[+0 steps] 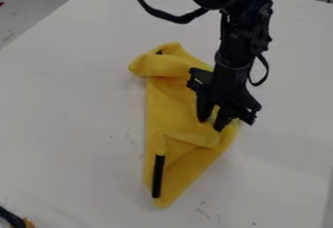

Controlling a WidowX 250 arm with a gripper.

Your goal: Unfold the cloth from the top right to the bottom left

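The yellow cloth (175, 100) lies folded and rumpled in the middle of the white table, long from top to bottom. Its top end is bunched into a thick roll, and a loose flap crosses its lower half. A black strip runs along the lower left edge. Over the cloth's right side, the black gripper (212, 123) points down with its two fingers a little apart, yellow cloth showing between them. Part of the cloth's right edge is hidden behind the gripper.
The white table (71, 110) surrounds the cloth. A dark object with an orange part (27, 222) is at the bottom left corner. Grey floor shows at the top left, and a black cable loops beside the arm at the top.
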